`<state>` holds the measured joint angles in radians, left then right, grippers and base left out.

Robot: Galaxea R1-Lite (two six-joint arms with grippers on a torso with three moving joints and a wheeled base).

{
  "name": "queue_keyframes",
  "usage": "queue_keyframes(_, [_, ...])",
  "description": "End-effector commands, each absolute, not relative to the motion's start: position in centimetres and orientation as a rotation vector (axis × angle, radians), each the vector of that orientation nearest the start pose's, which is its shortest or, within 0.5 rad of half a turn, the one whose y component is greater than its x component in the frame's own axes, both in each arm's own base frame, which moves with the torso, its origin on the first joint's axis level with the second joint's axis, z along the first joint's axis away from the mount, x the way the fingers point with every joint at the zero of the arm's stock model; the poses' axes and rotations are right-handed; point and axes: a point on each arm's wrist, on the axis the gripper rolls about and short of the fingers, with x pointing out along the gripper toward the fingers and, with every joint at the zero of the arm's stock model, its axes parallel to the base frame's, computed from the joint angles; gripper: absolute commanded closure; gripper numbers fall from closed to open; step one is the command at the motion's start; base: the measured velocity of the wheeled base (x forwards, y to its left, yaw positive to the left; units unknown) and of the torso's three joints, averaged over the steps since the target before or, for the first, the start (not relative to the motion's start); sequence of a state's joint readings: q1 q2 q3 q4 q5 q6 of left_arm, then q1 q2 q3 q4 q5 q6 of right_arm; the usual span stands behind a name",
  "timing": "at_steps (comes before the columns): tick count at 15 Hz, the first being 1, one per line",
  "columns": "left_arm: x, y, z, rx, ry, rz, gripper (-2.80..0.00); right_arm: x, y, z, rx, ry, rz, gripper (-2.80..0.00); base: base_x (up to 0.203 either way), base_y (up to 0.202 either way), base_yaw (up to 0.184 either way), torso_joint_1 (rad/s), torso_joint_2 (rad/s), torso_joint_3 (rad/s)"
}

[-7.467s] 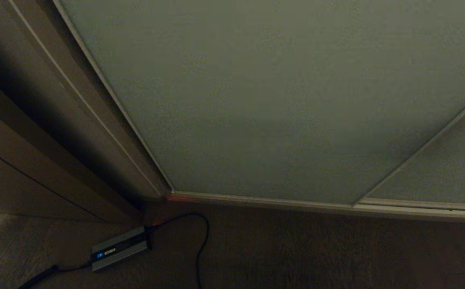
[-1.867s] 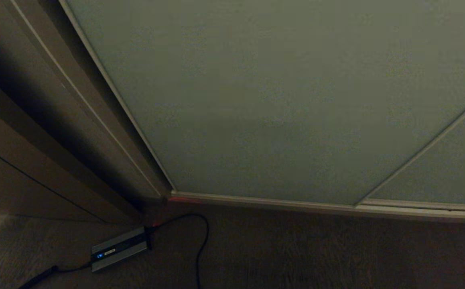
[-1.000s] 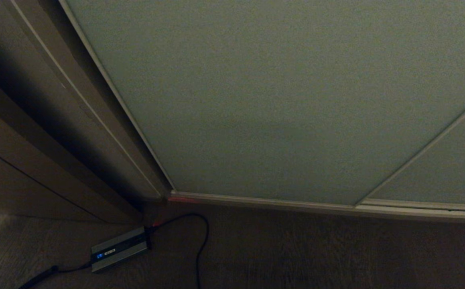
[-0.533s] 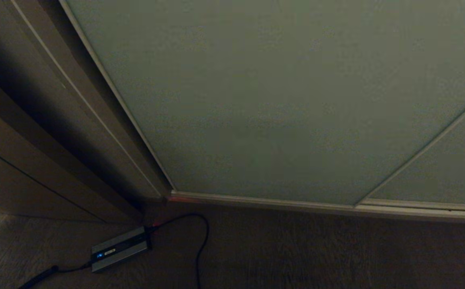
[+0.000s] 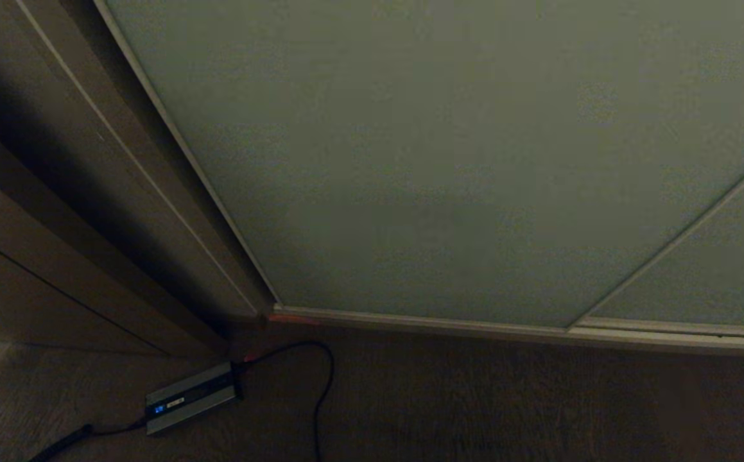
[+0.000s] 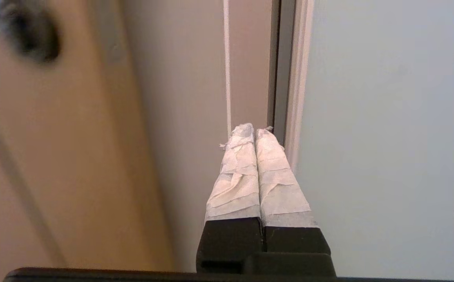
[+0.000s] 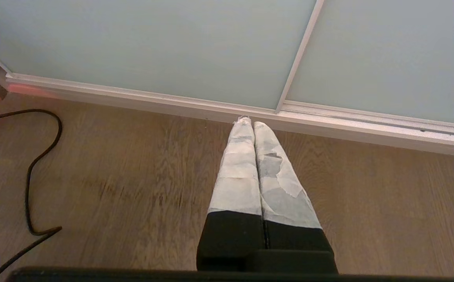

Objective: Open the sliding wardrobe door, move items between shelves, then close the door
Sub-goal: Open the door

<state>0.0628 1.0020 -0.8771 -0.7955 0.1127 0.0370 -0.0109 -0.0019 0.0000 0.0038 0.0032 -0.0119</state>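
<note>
Wood-grain floor (image 7: 132, 176), closed left gripper (image 6: 255, 131) beside sliding wardrobe door (image 6: 387, 137) edge

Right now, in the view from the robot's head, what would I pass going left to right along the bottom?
Small grey box with a blue light → black cable looping beside it → bare wood-grain floor. Behind them: brown wooden side panel at left, then the sliding wardrobe door.

Two door panels (image 5: 449, 154), two cables (image 5: 320, 385).
</note>
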Motion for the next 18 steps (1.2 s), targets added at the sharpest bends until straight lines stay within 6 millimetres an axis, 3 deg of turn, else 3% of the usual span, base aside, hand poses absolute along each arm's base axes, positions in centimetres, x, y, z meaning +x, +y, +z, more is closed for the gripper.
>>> queue_keyframes(1, [15.1, 1.2, 37.5, 0.025, -0.635, 0.185, 0.00, -2.2, 0.0, 7.4, -0.012, 0.010, -0.007, 0.00, 0.000, 0.000, 0.000, 0.000, 0.00, 0.000])
queue_keyframes(6, [18.7, 1.4, 37.9, 0.006, -0.578, 0.164, 0.00, -2.2, 0.0, 7.4, -0.012, 0.009, -0.007, 0.00, 0.000, 0.000, 0.000, 0.000, 0.00, 0.000])
queue_keyframes(18, [24.6, 1.4, 38.7, -0.034, -0.511, 0.093, 0.00, -2.3, 0.0, 7.4, -0.012, 0.007, -0.007, 0.00, 0.000, 0.000, 0.000, 0.000, 0.00, 0.000])
